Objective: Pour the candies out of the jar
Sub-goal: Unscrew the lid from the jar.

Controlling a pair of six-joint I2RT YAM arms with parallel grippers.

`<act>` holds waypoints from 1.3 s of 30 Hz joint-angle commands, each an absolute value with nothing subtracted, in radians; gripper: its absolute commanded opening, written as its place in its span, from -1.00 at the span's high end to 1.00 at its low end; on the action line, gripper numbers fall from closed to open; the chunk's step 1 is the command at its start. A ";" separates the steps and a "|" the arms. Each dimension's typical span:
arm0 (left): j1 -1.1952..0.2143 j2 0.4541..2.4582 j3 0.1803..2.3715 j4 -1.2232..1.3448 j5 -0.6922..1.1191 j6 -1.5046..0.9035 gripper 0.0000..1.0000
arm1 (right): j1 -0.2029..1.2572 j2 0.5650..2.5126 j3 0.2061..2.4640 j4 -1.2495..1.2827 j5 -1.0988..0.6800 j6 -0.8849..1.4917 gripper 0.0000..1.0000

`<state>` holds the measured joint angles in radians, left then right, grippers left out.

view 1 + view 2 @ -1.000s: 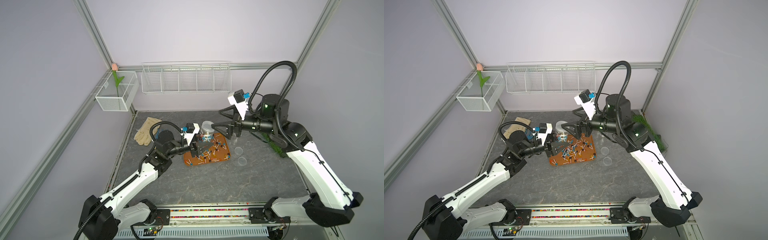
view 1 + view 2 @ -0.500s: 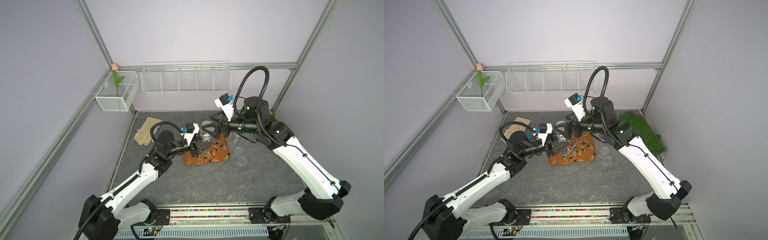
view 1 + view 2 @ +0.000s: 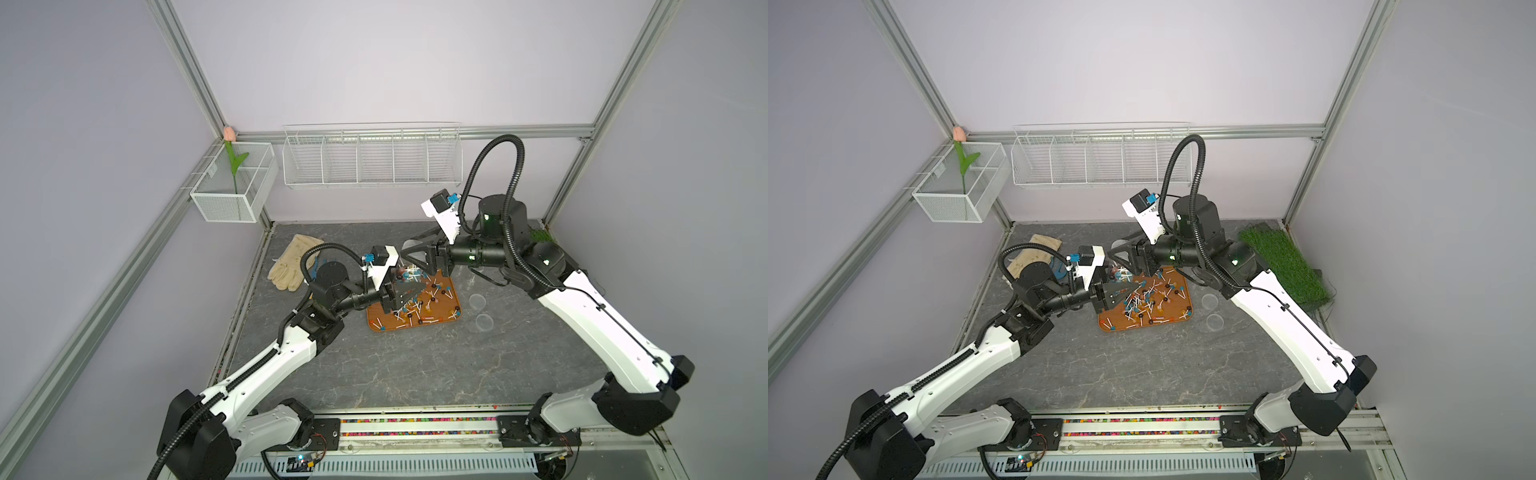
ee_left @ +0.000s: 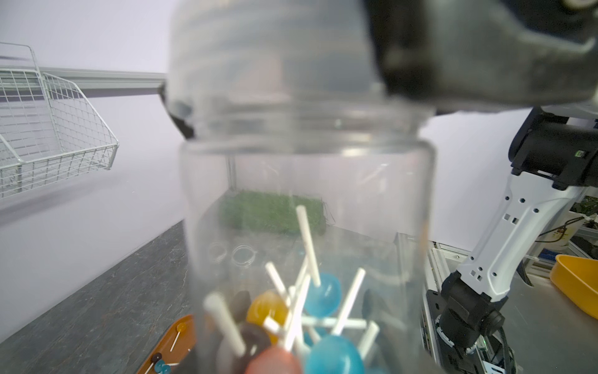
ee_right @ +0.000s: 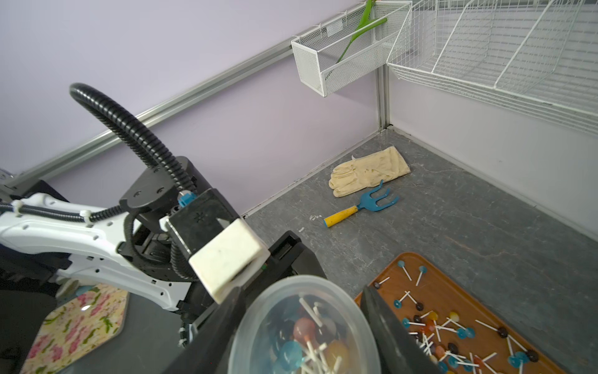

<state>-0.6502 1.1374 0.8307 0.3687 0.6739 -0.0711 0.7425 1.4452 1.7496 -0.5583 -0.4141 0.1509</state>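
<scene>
A clear plastic jar (image 4: 307, 194) stands upright over the left end of the brown tray (image 3: 453, 291), and my left gripper (image 3: 407, 289) is shut on its body. Candies (image 4: 323, 291) with blue, orange, brown and pink heads lie in its bottom. More candies (image 3: 415, 309) are scattered on the tray, seen in both top views. My right gripper (image 5: 304, 336) reaches in from the right and is shut on the translucent lid (image 5: 304, 311), one black finger (image 5: 388, 330) against each side. My left fingers are hidden in the left wrist view.
Two clear round discs (image 3: 478, 301) lie on the table right of the tray. A cream glove (image 5: 369, 171) and a blue hand rake (image 5: 362, 207) lie at the back left. A grass mat (image 3: 1283, 262) sits at the right. Wire baskets (image 3: 370, 158) hang on the back wall.
My right arm has swung in from the right to the top of the jar, and its jaws have narrowed onto the lid. The left arm and the jar have stayed put.
</scene>
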 commanded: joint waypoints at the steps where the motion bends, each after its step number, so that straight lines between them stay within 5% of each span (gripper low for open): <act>1: -0.647 1.132 0.830 0.399 0.689 -0.061 -0.08 | 0.740 1.456 1.793 -0.565 -0.441 0.101 -0.06; 13: -0.647 1.127 0.876 0.328 0.853 -0.067 -0.08 | 0.654 1.498 1.978 -0.777 -0.958 -0.329 -0.07; 26: -0.647 1.144 0.892 0.347 0.880 -0.078 -0.08 | 0.655 1.543 2.030 -0.867 -0.919 -0.354 -0.11; 36: -0.647 1.129 0.861 0.379 0.803 -0.073 -0.08 | 0.650 1.470 1.971 -0.786 -0.770 -0.261 -0.99; 39: -0.647 1.133 0.859 0.386 0.795 -0.075 -0.09 | 0.644 1.435 1.937 -0.736 -0.699 -0.201 -0.88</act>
